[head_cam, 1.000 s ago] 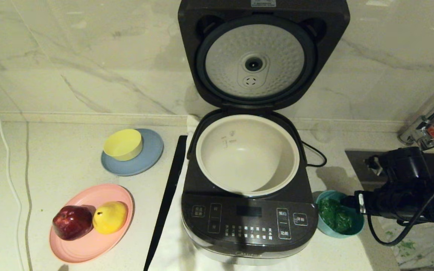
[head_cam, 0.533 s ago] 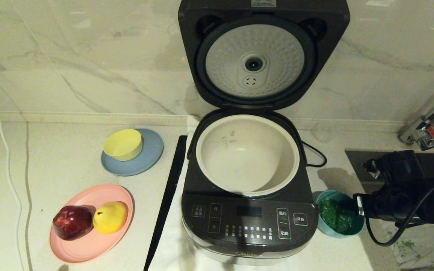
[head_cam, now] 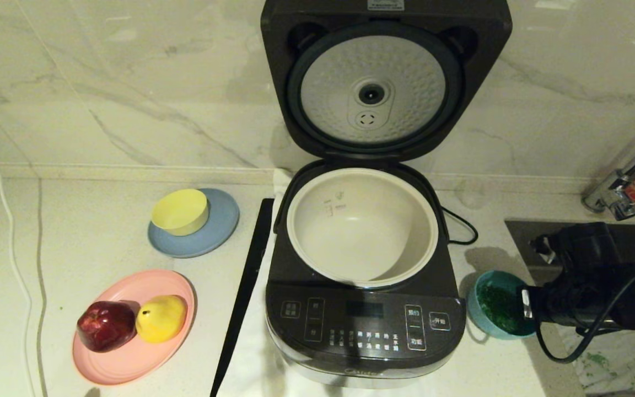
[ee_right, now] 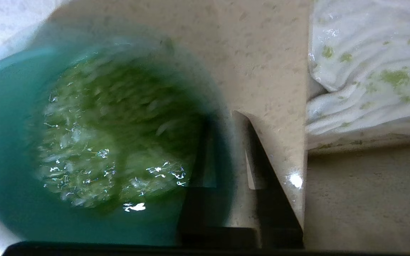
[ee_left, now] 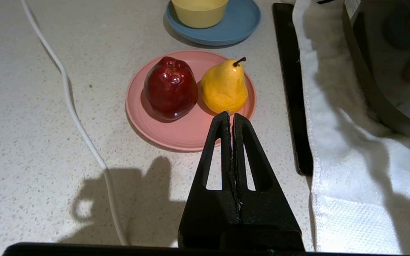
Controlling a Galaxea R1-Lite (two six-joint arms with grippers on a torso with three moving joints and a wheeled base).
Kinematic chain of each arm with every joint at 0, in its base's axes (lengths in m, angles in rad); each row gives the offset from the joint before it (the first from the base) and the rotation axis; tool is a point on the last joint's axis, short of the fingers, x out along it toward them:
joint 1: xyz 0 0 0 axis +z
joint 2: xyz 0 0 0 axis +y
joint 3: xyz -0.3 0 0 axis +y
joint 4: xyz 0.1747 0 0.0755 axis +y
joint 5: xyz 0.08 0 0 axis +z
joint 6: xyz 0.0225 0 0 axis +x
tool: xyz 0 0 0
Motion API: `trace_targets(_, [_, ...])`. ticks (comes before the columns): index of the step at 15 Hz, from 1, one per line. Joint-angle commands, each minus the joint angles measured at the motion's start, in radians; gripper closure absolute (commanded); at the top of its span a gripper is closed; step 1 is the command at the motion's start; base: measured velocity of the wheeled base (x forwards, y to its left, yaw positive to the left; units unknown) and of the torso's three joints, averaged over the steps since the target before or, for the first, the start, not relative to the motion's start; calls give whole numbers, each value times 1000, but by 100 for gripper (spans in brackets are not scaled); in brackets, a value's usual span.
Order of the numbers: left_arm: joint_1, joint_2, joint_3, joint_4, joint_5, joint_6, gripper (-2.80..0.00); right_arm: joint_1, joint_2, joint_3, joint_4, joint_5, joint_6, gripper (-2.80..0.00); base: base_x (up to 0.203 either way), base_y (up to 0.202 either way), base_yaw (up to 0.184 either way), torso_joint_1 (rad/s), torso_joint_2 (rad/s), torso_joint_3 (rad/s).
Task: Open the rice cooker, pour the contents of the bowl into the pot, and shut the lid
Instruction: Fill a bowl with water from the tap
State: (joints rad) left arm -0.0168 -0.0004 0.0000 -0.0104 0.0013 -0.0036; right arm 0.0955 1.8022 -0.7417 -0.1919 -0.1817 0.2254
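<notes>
The right end effector (ee_right: 226,149) reached down from above, clamped on the bowl (head_cam: 495,311) rim; the left end effector (ee_left: 230,117) hung closed, empty, over the pale speckled surface (head_cam: 91,242)

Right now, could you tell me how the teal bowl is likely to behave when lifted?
The teal bowl, pinched at one rim by the right gripper, will probably tilt. Its loose chopped greens could shift or spill. It looks small, so likely light.

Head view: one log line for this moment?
lid open | pot empty | right gripper shut on bowl rim | left gripper parked, shut
</notes>
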Motion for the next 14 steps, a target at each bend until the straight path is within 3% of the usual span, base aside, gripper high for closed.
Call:
trace_targets(1, [0, -1, 3, 0, 0, -1, 0, 0, -4, 7, 2, -4, 24, 0, 0, 0, 0, 0, 0, 0])
trace_targets(7, [0, 0, 3, 0, 0, 0, 0, -47, -101, 13, 26, 21, 44, 0, 0, 0, 0, 0, 0, 0])
trace_targets(14, [0, 0, 3, 0, 0, 1, 0, -311, -207, -20, 130, 164, 41, 0, 0, 0, 0, 0, 0, 0])
